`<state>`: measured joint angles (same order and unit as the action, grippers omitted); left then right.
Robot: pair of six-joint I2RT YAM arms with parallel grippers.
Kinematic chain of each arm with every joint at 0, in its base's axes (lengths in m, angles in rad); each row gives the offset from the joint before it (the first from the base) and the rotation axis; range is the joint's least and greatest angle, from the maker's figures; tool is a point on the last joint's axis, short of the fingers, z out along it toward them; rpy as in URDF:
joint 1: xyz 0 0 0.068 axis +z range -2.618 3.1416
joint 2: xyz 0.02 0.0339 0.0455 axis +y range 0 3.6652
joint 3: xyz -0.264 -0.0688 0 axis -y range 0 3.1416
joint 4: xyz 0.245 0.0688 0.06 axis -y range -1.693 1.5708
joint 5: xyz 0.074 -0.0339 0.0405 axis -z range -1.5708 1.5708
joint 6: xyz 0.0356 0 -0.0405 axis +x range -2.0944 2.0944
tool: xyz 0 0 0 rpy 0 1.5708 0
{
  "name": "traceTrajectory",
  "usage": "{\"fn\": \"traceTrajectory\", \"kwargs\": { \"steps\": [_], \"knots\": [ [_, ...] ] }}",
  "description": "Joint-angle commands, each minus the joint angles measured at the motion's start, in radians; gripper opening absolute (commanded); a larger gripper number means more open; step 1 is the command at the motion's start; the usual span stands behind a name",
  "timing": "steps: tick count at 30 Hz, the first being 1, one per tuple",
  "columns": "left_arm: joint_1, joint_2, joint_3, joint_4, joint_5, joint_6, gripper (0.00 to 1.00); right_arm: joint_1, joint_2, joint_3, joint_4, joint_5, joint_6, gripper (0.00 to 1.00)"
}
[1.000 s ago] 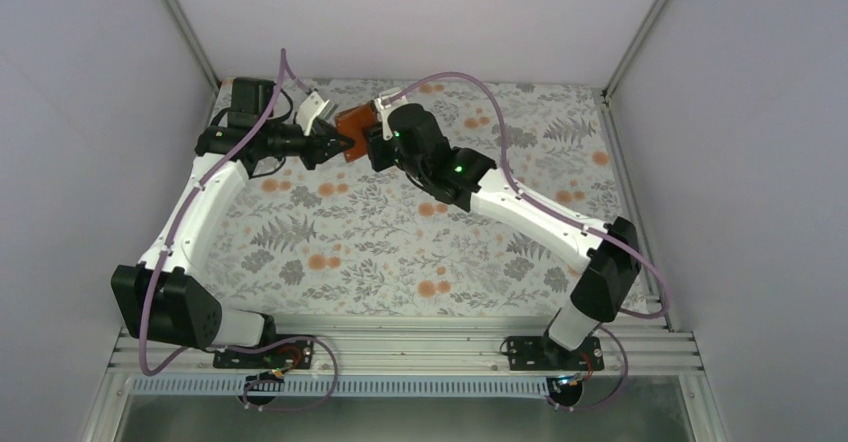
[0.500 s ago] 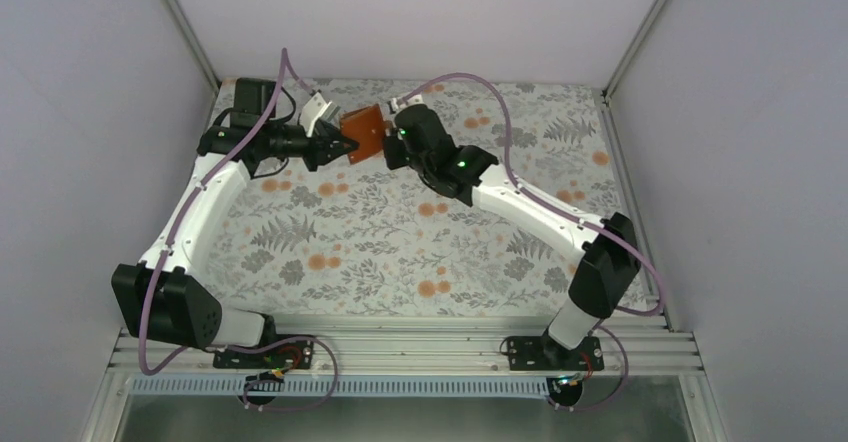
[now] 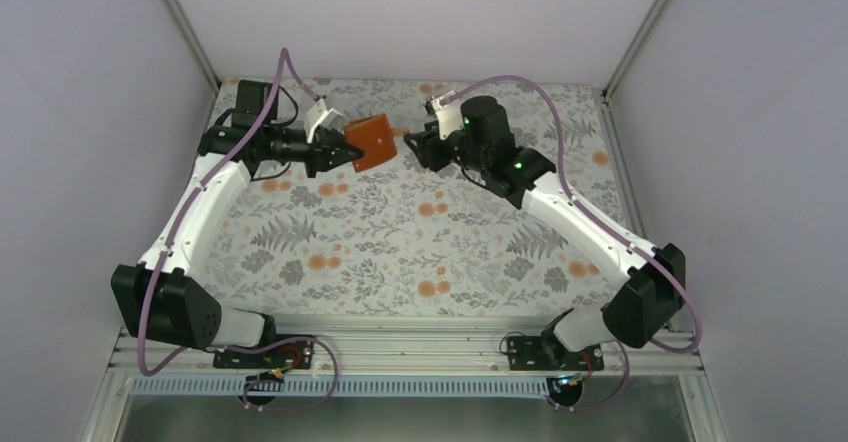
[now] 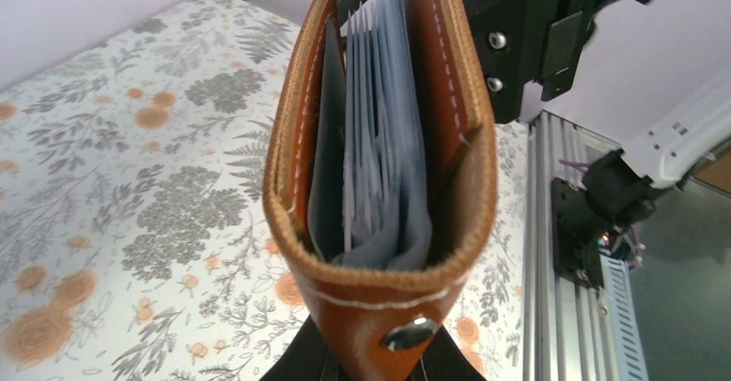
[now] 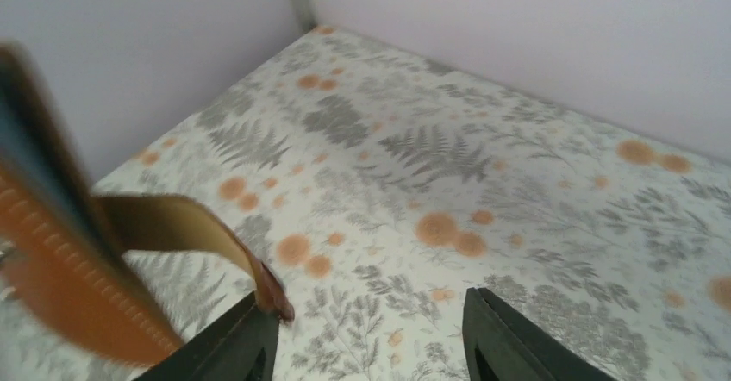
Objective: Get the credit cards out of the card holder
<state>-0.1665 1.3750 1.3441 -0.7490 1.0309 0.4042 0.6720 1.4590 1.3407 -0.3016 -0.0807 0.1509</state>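
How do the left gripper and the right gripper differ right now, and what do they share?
The left gripper is shut on the card holder, holding it clear of the table; the right gripper holds nothing. The left gripper's fingers pinch the holder's folded edge, while the right gripper's fingers stand apart. Both are raised near the table's far edge, pointing towards each other.

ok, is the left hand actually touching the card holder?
Touching. In the left wrist view the card holder stands up out of the left hand, its stitched lower edge pinched between the dark fingers.
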Motion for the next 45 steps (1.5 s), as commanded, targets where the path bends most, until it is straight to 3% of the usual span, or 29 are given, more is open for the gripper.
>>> {"fn": "traceTrajectory", "kwargs": {
  "steps": [1,5,9,13,20,23,25,28,32,34,36,37,45],
  "knots": [
    [-0.002,-0.021,0.053,-0.109,0.115,0.145,0.02,-0.01,-0.082,-0.044,0.053,-0.313,-0.149,0.61],
    [-0.004,-0.041,0.063,-0.199,0.177,0.256,0.02,-0.014,-0.096,-0.044,0.068,-0.43,-0.162,0.58],
    [-0.004,-0.067,0.067,-0.288,0.241,0.375,0.02,-0.02,-0.107,-0.048,0.083,-0.427,-0.148,0.53],
    [-0.005,-0.053,0.076,-0.368,0.282,0.485,0.02,-0.021,-0.07,-0.029,0.064,-0.498,-0.18,0.57],
    [-0.005,-0.034,0.051,-0.202,0.191,0.272,0.02,0.01,0.009,0.033,-0.03,-0.78,-0.332,0.86],
    [-0.005,-0.039,0.041,-0.186,0.177,0.259,0.02,0.038,0.004,0.012,-0.008,-0.838,-0.344,0.86],
    [-0.005,-0.039,0.042,-0.192,0.188,0.266,0.02,0.047,-0.003,-0.006,0.041,-0.868,-0.316,0.8],
    [-0.004,-0.041,0.036,-0.193,0.193,0.271,0.02,0.067,0.017,0.004,0.081,-0.866,-0.273,0.63],
    [-0.004,-0.049,0.031,-0.189,0.187,0.269,0.02,0.075,0.025,0.002,0.163,-0.959,-0.237,0.52],
    [-0.004,-0.051,0.029,-0.189,0.184,0.268,0.02,0.075,0.025,0.004,0.189,-0.964,-0.212,0.37],
    [-0.004,-0.052,0.028,-0.188,0.184,0.268,0.02,0.075,0.027,0.007,0.201,-0.934,-0.18,0.1],
    [-0.004,-0.053,0.027,-0.184,0.183,0.264,0.02,0.075,0.026,0.006,0.205,-0.916,-0.165,0.05],
    [-0.004,-0.043,0.011,-0.049,0.065,0.078,0.1,0.071,-0.007,-0.038,0.218,-0.768,-0.107,0.04]
  ]
}}
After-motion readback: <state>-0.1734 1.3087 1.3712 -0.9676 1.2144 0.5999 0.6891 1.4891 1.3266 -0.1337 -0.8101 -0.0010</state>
